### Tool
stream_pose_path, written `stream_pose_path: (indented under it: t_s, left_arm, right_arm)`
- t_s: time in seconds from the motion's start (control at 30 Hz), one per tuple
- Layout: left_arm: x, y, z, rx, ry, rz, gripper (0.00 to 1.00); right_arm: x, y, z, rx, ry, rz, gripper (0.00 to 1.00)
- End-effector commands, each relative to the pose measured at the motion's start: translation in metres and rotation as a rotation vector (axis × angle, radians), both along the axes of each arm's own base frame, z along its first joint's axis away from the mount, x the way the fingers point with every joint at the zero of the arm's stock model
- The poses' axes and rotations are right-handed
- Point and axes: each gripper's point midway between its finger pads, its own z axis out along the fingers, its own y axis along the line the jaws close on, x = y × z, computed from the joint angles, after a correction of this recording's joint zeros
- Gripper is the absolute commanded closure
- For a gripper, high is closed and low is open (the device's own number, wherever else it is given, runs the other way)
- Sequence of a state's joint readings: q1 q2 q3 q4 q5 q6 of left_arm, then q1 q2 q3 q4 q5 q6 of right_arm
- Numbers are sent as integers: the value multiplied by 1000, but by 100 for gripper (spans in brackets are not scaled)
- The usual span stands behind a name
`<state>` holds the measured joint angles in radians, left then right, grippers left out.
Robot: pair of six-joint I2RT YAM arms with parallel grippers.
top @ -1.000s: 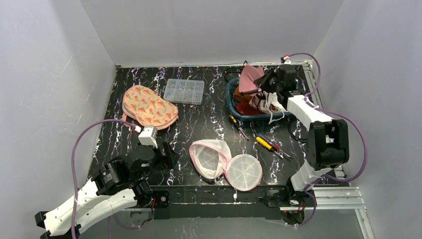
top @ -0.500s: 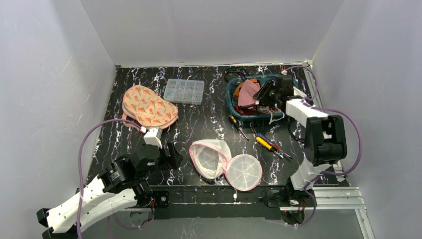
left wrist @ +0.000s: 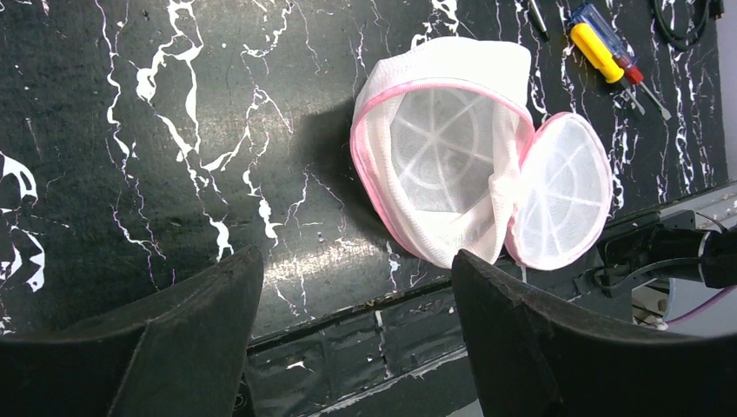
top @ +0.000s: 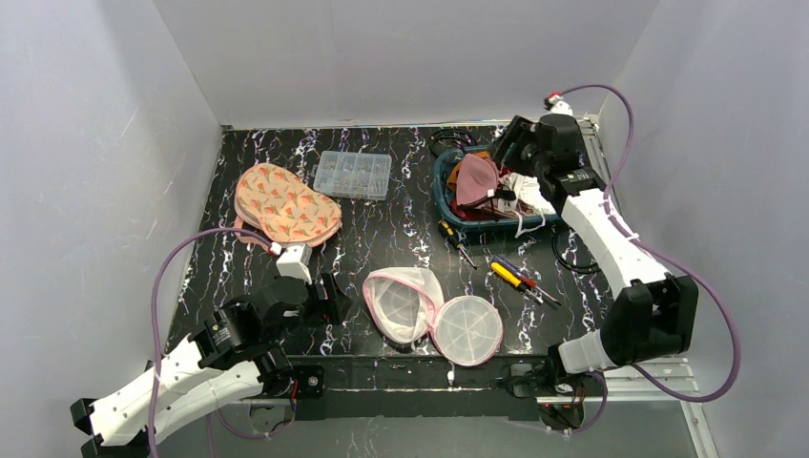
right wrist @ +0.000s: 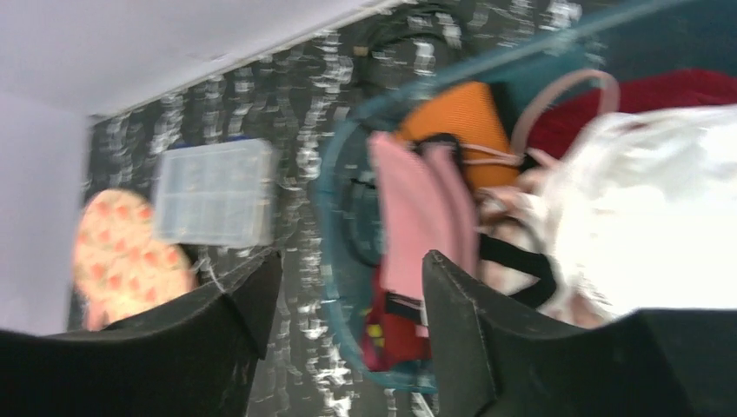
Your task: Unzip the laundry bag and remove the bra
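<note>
Hovering my right fingers [right wrist: 487, 347], spread wide and empty, above the teal basket [top: 442, 194] where the pink bra [top: 474, 179] lies among other clothes, I hold my left fingers [left wrist: 191, 347] even wider and empty near the unzipped laundry bag [top: 427, 307] on the tabletop [top: 382, 234], ready to steady it.

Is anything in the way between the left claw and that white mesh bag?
Nothing visible. Only bare black table lies between the open left claw and the mesh bag, which lies open just ahead of it.
</note>
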<state>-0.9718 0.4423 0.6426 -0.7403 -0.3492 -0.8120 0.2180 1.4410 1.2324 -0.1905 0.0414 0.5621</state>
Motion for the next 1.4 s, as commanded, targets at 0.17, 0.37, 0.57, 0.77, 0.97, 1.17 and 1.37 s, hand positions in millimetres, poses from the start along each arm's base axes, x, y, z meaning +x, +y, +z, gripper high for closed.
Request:
stream_pose_path:
  t_s: [0.17,0.37,0.57,0.77,0.97,1.17,1.37]
  left_arm:
    - [1,-1,0,22,11,-4,23]
    - [-2,4,-6,44,26,3,23]
    - [-2,8,-10,61,29,12,23]
    - [-3,7,-13,70,41,12,23]
    - [1,9,-2,76,9,11,23]
    - [15,8,21,148,-97,-37,21]
    - [20,-20,23,297,-223,-356,15]
  right_arm:
    - [4,79,-4,-37,-13,252,65]
    - [23,47,-71,-111,118,116,71]
    - [20,16,-117,-158,207,28,71]
    - [14,7,-128,-155,239,19,69]
    - [4,23,-50,-80,88,72,38]
    - [-62,66,31,-66,-68,212,24]
    - [-170,108,2,10,1,574,24]
